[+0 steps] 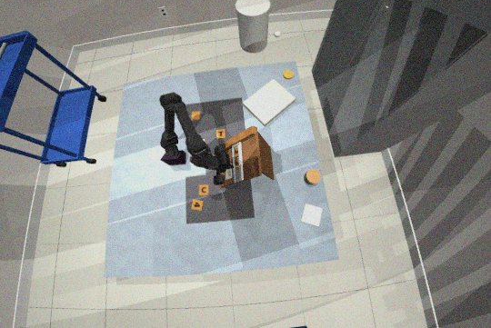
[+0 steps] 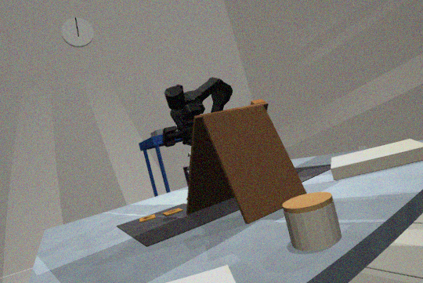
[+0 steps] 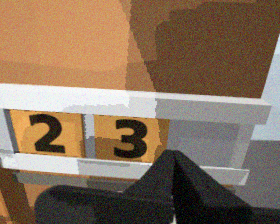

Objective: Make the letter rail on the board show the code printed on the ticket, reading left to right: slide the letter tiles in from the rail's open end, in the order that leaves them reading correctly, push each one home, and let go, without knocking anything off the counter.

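Observation:
The board carries the white letter rail. In the wrist view, tile 2 is at the rail's left and tile 3 is right of it, with a narrow pale gap between. Grey rail without a tile shows right of the 3. My gripper is shut and empty, its tips at the rail's lower bar near the 3's lower right corner; contact is unclear. Tile T, tile C, a tile resembling A or 4 and an unreadable tile lie off the rail. The ticket's print is hidden.
A white slab lies behind the board's far side. A round orange-topped tin, a white square and a small yellow disc are also on the counter. Dark mats lie around the board.

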Controlling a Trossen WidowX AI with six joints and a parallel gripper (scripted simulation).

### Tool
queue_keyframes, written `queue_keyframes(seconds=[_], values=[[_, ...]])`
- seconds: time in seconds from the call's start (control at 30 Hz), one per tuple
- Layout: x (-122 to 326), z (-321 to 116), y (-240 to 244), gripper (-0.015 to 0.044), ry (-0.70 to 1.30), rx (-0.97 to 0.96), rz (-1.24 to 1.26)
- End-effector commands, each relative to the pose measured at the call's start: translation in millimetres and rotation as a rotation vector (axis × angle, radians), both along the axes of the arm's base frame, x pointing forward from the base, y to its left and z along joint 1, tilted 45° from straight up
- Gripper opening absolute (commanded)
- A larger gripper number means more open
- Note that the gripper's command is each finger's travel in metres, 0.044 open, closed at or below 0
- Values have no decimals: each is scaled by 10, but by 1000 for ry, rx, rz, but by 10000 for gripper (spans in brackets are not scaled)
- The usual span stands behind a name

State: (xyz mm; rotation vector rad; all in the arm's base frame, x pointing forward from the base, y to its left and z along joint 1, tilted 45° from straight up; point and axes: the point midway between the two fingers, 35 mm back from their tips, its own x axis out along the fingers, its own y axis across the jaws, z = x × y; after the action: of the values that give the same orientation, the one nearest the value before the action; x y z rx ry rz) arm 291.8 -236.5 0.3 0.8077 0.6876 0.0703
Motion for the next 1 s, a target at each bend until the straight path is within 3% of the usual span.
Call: queue_keyframes(seconds=[0.0,0.47,0.97], values=[[63,-120,-112,0,116,6,76],[130,-68,-102,0,376,109,443],[133,-66,-104,0,378,111,448]])
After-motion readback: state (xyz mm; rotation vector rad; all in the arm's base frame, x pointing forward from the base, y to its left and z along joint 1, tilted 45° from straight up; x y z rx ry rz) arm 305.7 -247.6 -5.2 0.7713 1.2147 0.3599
